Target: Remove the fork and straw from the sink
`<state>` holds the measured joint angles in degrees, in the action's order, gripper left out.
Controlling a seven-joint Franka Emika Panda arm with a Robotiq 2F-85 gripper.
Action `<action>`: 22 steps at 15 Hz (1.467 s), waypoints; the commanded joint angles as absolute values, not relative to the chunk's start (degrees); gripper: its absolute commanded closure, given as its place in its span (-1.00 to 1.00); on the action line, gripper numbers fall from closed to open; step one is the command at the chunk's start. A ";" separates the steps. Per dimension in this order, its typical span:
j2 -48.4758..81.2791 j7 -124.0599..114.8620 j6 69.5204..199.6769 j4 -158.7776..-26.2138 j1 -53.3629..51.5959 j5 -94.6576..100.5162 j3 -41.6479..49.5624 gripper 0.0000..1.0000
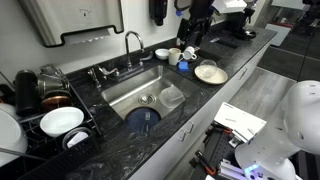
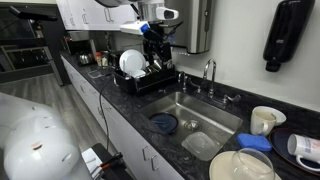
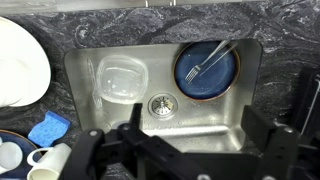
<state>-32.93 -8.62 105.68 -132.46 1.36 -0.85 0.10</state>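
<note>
The sink [image 3: 215, 125] lies below me in the wrist view, with a round drain [image 3: 160, 103]. It also shows in both exterior views [image 1: 125, 95] [image 2: 225, 118]. A blue plate [image 3: 207, 68] rests in its upper right part, and a metal fork [image 3: 208, 62] lies across the plate. I cannot make out a straw. My gripper [image 3: 198, 135] hangs high above the sink, open and empty, touching nothing. It shows in both exterior views [image 1: 190, 42] [image 2: 153, 52].
A clear plastic container [image 3: 120, 78] sits in the sink's left part. A white plate [image 3: 15, 60], a blue sponge [image 3: 48, 128] and cups [image 3: 45, 160] stand on the black counter. A faucet [image 1: 130, 45] rises behind the sink. A black dish rack [image 1: 55, 120] holds dishes.
</note>
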 commanded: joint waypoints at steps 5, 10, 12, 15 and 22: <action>-32.89 -8.42 105.57 -132.35 1.80 -1.06 -0.22 -1.00; -32.89 -8.42 105.57 -132.35 1.80 -1.06 -0.22 -1.00; -32.89 -8.42 105.57 -132.35 1.80 -1.06 -0.22 -1.00; -32.89 -8.42 105.57 -132.35 1.80 -1.06 -0.22 -1.00; -30.87 -12.34 105.52 -132.49 2.00 -1.93 -1.63 -1.00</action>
<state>-32.84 -8.81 105.68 -132.48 1.36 -1.01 0.06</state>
